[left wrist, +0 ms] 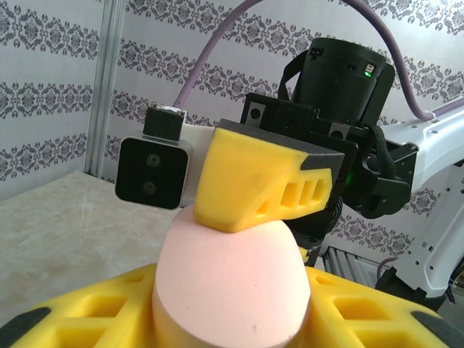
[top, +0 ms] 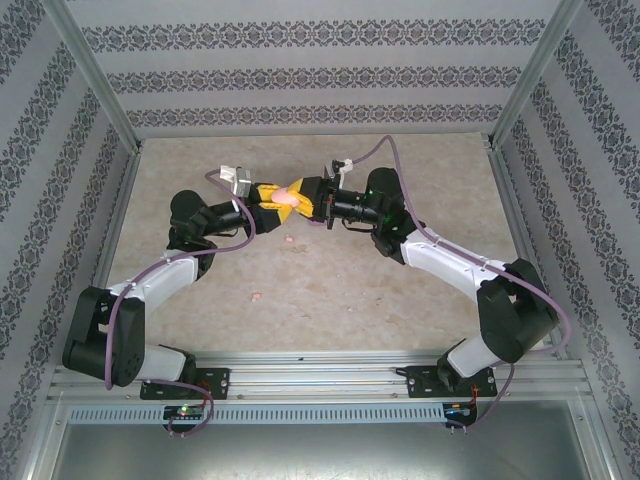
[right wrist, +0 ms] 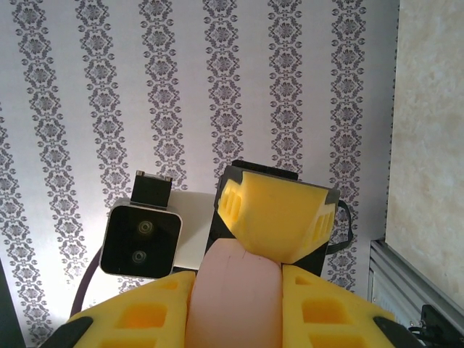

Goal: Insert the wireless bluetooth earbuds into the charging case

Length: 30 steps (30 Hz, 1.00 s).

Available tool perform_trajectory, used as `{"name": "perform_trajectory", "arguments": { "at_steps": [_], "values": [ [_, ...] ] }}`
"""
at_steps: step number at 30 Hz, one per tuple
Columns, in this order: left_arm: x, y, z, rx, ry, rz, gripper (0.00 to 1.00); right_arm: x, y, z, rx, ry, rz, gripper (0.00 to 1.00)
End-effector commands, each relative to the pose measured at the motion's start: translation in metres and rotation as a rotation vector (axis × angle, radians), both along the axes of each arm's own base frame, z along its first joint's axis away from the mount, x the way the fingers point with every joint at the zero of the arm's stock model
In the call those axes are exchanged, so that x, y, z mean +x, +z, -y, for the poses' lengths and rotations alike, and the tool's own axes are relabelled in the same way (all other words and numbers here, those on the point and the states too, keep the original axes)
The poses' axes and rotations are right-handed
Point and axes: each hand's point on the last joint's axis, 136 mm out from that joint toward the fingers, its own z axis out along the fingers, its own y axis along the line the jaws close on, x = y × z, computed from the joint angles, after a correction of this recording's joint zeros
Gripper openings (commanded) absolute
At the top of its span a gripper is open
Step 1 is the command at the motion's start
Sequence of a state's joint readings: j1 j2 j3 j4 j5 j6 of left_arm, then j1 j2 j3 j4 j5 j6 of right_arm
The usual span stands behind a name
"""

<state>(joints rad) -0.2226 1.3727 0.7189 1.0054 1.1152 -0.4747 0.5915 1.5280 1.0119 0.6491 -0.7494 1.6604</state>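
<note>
Above table [top: 420,300] centre, L gripper [top: 276,196] & R gripper [top: 309,198] meet tip to tip. Both have chunky yellow plastic fingers [right wrist: 148,319] w/ cut-out slots. R is clamped narrow & L is part open on opposite ends of one smooth matte salmon-pink oval case [top: 291,196], held clear of the table, long axis approx gripper to gripper. Two earbuds, tiny pale pink rounded blobs, lie loose on the marbled beige top. One bud [top: 259,296] sits well nearside-left of the case, the other bud [top: 292,240] just nearside of it. Both are too small to tell which way they point.
</note>
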Motion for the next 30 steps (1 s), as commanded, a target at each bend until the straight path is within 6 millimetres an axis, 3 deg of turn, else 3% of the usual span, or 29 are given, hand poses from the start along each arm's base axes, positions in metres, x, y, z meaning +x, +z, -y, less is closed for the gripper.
{"name": "perform_trajectory", "arguments": {
  "at_steps": [1,4,7,10,19,21,26,28,30],
  "values": [
    [-0.008,0.005,0.002,0.010,-0.017,0.047,0.42,-0.005,0.014,-0.005,0.038,0.026,0.043,0.11],
    [-0.009,0.004,0.002,0.014,-0.017,0.049,0.43,-0.005,0.017,-0.005,0.043,0.024,0.043,0.11],
    [-0.010,0.003,0.002,0.014,-0.020,0.050,0.53,-0.006,0.018,-0.005,0.046,0.022,0.045,0.11],
    [-0.011,0.003,0.002,0.015,-0.021,0.051,0.54,-0.006,0.019,-0.004,0.048,0.020,0.044,0.11],
    [-0.011,0.010,0.002,0.011,-0.023,0.060,0.31,-0.010,0.018,-0.005,0.046,0.030,0.045,0.13],
    [-0.011,0.013,0.002,0.008,-0.023,0.067,0.28,-0.011,0.018,-0.005,0.046,0.033,0.047,0.17],
    [-0.016,0.021,0.002,0.009,-0.042,0.076,0.20,-0.015,0.022,0.000,0.028,0.025,0.108,0.39],
    [-0.019,0.023,0.003,0.012,-0.062,0.071,0.18,-0.016,0.027,0.009,0.020,0.006,0.160,0.47],
    [-0.023,0.025,0.003,0.016,-0.083,0.066,0.16,-0.017,0.031,0.022,0.001,-0.029,0.224,0.49]
  ]
}}
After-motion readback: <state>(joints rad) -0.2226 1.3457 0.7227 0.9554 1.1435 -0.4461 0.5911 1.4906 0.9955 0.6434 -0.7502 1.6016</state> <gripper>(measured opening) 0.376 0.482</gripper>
